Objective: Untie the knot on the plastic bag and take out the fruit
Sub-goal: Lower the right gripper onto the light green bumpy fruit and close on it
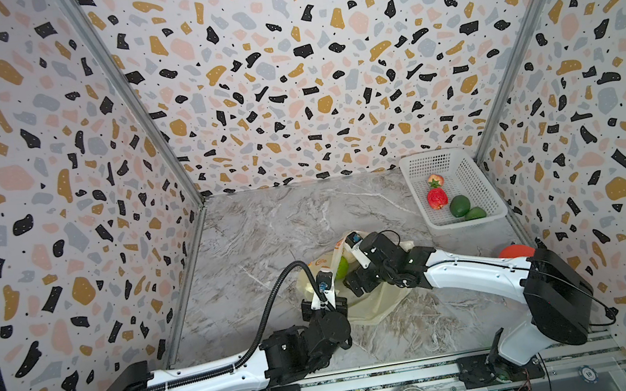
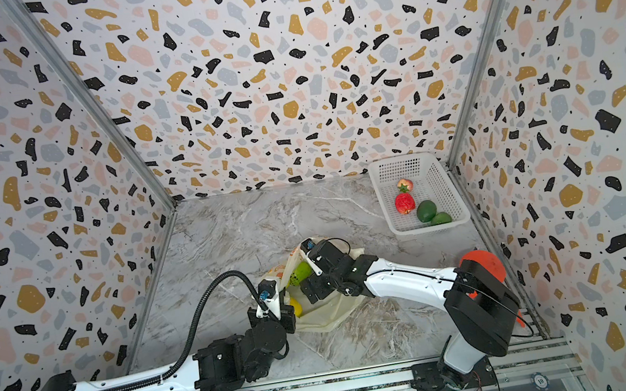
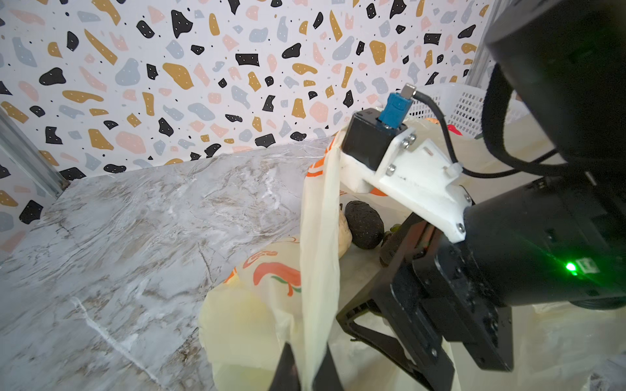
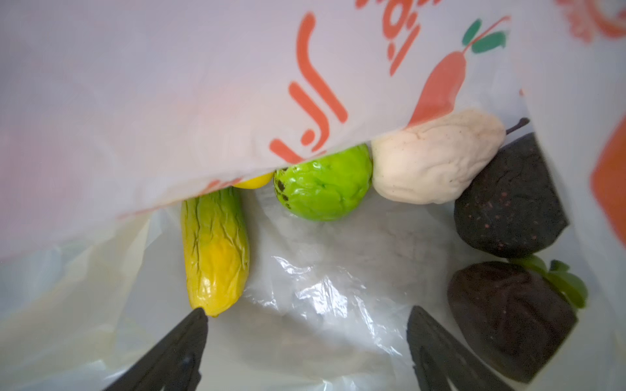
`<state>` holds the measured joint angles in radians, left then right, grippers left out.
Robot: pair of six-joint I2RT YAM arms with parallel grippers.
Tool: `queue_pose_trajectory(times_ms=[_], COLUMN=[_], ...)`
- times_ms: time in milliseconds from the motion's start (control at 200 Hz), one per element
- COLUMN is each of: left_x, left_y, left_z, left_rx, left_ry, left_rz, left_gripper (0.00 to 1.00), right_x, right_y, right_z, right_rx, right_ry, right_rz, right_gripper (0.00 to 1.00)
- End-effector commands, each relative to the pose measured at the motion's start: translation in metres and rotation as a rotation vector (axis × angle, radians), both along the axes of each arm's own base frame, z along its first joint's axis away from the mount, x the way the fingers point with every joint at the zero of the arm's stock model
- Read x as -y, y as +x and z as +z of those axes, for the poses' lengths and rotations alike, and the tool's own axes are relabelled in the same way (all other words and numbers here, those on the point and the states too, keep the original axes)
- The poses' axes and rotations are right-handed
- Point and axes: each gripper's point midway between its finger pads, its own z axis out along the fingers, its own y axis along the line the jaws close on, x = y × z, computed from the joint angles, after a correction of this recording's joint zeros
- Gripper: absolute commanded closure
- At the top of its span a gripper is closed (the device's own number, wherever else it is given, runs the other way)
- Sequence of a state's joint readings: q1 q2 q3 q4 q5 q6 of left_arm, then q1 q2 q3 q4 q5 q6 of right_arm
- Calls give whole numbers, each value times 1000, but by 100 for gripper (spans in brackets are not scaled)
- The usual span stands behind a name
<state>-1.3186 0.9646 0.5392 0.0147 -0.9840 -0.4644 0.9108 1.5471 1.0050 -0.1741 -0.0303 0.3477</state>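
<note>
Bag lies open, near-middle on the worktop, its mouth edge pinched taut and lifted by the closed left fingers. Right fingers stand wide inside, gripping nothing, one tip just beside a yellow fruit, dark fruit beside the other, bare plastic between. Basket sits far right, well apart.

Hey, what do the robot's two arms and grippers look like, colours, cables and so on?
The left arm and right arm have white shells with black joint housings. A black corrugated hose loops along the left; a thin black cable runs along the right. Each wrist carries a white bracket with a black camera and blue plug. The left gripper and right gripper have black tapered fingers.
</note>
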Motion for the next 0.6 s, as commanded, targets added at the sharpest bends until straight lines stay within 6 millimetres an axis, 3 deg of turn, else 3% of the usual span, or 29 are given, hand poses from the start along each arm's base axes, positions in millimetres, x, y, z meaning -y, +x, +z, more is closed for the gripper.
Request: queue_pose_trajectory(times_ms=[0, 150, 315, 441, 596], left_x=[-5, -11, -13, -7, -2], left_y=[2, 2, 2, 1, 0], left_z=[6, 11, 11, 9, -1], left_rx=[13, 21, 21, 10, -10], left_ry=[-35, -76, -90, -85, -27], left_rz=[28, 51, 56, 33, 10], left_gripper=[100, 100, 100, 100, 100], right_x=[-4, 10, 23, 19, -1], right_y=[-12, -52, -79, -74, -47], right_z=[13, -19, -42, -42, -28], right_rx=[19, -25, -82, -66, -61], right_ry=[37, -52, -101, -99, -46], right_rz=[23, 65, 83, 72, 48], right_gripper=[7, 7, 7, 7, 7])
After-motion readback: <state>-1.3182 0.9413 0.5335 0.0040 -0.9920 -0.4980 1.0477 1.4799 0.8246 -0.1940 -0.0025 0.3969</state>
